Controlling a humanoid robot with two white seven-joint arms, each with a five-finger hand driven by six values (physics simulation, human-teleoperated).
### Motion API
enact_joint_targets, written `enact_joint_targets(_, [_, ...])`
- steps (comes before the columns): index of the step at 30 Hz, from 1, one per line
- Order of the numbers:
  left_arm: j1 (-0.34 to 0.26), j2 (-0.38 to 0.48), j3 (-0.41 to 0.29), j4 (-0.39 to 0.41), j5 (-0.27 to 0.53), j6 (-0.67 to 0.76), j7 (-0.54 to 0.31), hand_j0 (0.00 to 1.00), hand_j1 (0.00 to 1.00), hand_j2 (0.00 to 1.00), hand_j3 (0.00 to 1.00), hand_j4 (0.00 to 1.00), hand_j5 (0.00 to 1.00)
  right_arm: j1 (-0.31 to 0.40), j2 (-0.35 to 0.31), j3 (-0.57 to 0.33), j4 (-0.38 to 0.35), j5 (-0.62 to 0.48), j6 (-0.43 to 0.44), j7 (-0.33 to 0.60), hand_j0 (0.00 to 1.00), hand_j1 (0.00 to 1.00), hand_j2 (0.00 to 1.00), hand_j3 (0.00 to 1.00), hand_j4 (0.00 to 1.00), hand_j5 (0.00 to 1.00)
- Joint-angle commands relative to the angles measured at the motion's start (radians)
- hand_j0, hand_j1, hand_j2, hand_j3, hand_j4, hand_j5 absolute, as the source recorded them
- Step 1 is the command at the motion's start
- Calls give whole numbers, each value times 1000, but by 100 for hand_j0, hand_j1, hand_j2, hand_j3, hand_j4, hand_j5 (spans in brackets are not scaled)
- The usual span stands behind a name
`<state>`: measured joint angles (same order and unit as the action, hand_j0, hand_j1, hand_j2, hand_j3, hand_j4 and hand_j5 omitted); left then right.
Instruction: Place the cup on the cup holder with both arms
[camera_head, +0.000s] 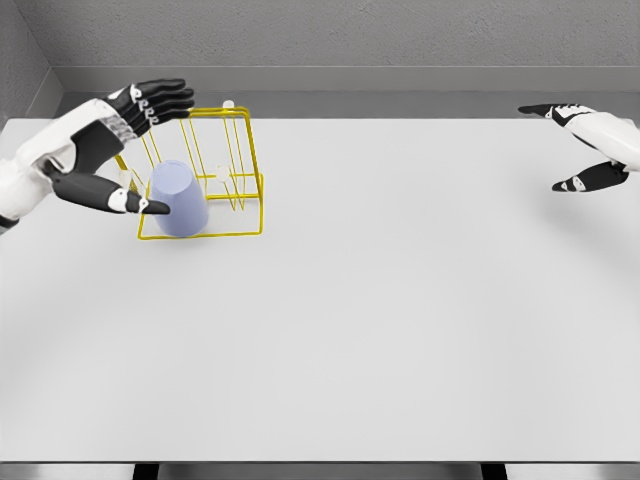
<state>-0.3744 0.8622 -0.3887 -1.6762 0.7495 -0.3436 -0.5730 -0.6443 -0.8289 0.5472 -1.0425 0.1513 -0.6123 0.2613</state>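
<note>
Upper left: lavender cup (178, 199), upside down, slightly tilted, inside yellow cup holder (245, 170); open left hand (120, 140) flanks it; right hand (590, 145) open, far right.

A pale lavender cup (179, 199) sits upside down, slightly tilted, on the front left part of a yellow wire cup holder (232, 170) that stands on the far left of the white desk (380, 320). The left hand (120, 140) reaches in from the left edge with its fingers (160, 100) stretched out above and behind the cup, over the top of the rack, while its thumb tip lies at the cup's left side; whether it touches the cup cannot be told. The right hand (590, 150) shows at the far right edge, well apart from the cup, its dark fingers spread and holding nothing
</note>
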Motion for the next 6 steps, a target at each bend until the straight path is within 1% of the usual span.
enact_joint_targets(1, [2,38,5,-51,-71,-182,-38,100,100,100,100,100,100,0,-2,-1,-1,-7,1,-1,100,100,100,100,100,100])
enact_joint_targets(2, [9,64,5,-54,-85,-267,-38,100,100,100,100,100,100,0,-2,-1,-1,-7,1,-1,100,100,100,100,100,100])
enact_joint_targets(3, [48,107,4,-60,-87,-267,-38,100,100,100,100,100,100,0,-2,-1,-1,-7,1,-1,100,100,100,100,100,100])
enact_joint_targets(6, [100,110,-5,-76,-99,-267,-38,100,100,100,100,100,100,2,-2,0,-1,-7,1,-1,100,100,100,100,100,100])
